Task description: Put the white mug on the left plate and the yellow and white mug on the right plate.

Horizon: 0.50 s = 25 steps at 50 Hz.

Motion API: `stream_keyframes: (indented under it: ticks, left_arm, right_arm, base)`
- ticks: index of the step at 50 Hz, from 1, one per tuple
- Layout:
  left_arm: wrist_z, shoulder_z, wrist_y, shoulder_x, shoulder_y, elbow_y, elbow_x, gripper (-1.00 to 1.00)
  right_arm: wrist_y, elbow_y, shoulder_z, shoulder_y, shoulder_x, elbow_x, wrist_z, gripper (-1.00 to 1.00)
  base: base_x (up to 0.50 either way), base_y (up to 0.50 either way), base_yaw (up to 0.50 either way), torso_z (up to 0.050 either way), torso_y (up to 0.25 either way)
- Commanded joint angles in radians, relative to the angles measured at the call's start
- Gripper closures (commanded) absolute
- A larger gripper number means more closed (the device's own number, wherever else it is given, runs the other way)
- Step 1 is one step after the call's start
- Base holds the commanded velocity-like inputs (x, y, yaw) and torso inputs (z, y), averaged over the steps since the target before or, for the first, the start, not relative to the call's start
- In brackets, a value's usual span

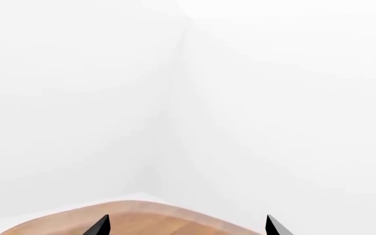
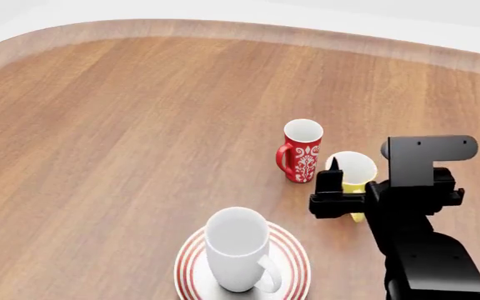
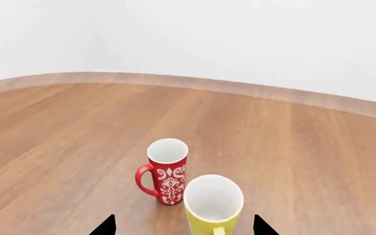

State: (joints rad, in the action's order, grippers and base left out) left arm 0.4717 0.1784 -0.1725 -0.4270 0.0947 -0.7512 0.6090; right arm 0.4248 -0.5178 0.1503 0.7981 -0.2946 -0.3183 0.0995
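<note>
Head view shows a smooth wooden table [image 2: 98, 125] with a curved pale edge. The white mug [image 2: 237, 249], large and tapered, stands upright on the left plate [image 2: 194, 265], which has thin red rings. Beyond it and to its right stands a slim red mug [image 2: 302, 150] with white pattern. Just beside this one is the yellow and white mug [image 3: 214, 204], glossy, between the spread tips of the right gripper [image 3: 182, 226], not gripped. Left of the white mug is much bare wood. The left gripper [image 1: 186, 227] is spread wide, holding nothing.
</note>
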Motion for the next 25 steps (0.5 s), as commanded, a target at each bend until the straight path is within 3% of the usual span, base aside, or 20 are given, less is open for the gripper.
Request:
stream_keyframes:
  ticks: [1,12,16,19,25]
  left_arm:
    - [-0.006,-0.027,0.002,0.003,-0.003,0.005,-0.018,-1.00]
    - [-0.004,-0.028,0.004,0.000,-0.003,0.006,-0.017,-1.00]
    - [-0.010,-0.030,0.016,-0.001,-0.004,0.006,-0.028,-1.00]
    - [-0.013,-0.021,0.018,-0.006,-0.014,0.016,-0.019,-1.00]
    - [-0.014,-0.018,0.023,-0.007,-0.006,0.019,-0.021,-1.00]
  right_arm:
    - [-0.041,-0.074,-0.007,0.016,0.024,0.004,-0.007,-1.00]
    - [-0.041,-0.074,-0.005,0.016,0.023,0.002,-0.008,-1.00]
    - [-0.164,-0.316,0.022,0.151,0.062,0.042,0.031,-1.00]
    - [-0.401,-0.761,0.034,0.357,0.115,0.080,0.087,-1.00]
    - [-0.378,-0.791,-0.043,0.384,0.130,0.154,0.082,-1.00]
  base:
    - [0.00,0.00,0.00,0.000,0.000]
    - [0.00,0.00,0.00,0.000,0.000]
    - [0.00,0.00,0.00,0.000,0.000]
    - [0.00,0.00,0.00,0.000,0.000]
    - [0.00,0.00,0.00,0.000,0.000]
